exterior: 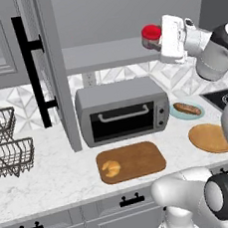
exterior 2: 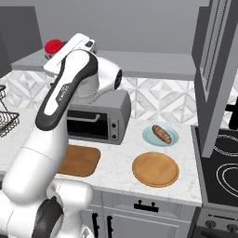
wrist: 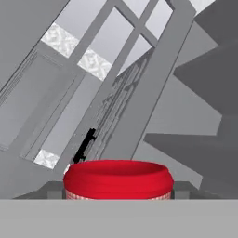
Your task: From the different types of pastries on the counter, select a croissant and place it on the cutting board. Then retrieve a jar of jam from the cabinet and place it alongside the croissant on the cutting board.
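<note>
Nearest me lies the cutting board (exterior: pixel 131 161) on the tabletop (exterior: pixel 53 178), with the croissant (exterior: pixel 111 168) resting on its left end, at about nine o'clock from the board's middle. At three o'clock from the board sits a round wooden disc (exterior: pixel 209 137), and beyond that a long brown pastry (exterior: pixel 187 108) on a teal plate (exterior: pixel 178 112). Behind the board stands a toaster oven (exterior: pixel 121 110). Farther up, in the air in front of the shelf (exterior: pixel 104 54) of the open cabinet (exterior: pixel 50 68), is the jar of jam (exterior: pixel 151 35) (red lid close before my camera). My fingers (exterior: pixel 158 37) flank it and grip it.
</note>
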Robot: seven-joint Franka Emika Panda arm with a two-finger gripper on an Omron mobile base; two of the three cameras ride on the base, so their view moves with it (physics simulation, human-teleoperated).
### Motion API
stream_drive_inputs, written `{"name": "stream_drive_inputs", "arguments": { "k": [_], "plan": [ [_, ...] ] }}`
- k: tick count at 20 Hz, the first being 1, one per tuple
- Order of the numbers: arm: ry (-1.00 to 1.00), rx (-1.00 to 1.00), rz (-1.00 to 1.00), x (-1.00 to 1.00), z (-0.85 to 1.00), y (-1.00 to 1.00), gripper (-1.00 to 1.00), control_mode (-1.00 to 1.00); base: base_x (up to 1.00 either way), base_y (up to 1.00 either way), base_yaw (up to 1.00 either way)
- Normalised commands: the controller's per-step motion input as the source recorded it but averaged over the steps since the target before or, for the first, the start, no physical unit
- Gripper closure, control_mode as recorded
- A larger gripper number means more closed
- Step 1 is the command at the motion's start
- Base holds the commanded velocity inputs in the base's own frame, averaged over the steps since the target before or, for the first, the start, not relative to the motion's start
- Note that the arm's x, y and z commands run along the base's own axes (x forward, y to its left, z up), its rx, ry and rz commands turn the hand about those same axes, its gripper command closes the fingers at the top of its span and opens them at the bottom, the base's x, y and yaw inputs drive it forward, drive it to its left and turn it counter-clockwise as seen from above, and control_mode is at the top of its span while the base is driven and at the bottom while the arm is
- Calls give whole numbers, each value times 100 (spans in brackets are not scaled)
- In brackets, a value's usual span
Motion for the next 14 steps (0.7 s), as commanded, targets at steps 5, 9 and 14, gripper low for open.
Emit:
{"name": "stream_drive_inputs", "arguments": {
  "k": [5,9,14],
  "plan": [
    [-17,1,-7,-100,-99,-2,100,-100,0,0,0],
    [-29,5,-8,-100,-100,0,100,-100,0,0,0],
    [-30,12,-16,-56,-100,0,100,-100,0,0,0]
  ]
}}
